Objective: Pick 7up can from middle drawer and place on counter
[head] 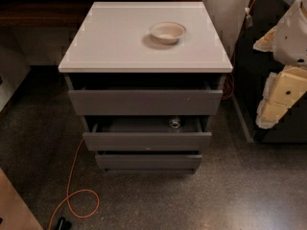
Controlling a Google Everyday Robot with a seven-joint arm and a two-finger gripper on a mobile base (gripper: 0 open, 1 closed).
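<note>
The 7up can [174,123] sits inside the pulled-out middle drawer [147,141] of the grey drawer cabinet [144,102], toward the cabinet's right side, its round silver end facing up. A cream bowl [167,32] rests on the cabinet's white tabletop [110,42]. The pincer [279,99] hangs right of the cabinet, well apart from it; it is wide open. An orange cable [72,186] lies on the floor before the cabinet's left corner.
</note>
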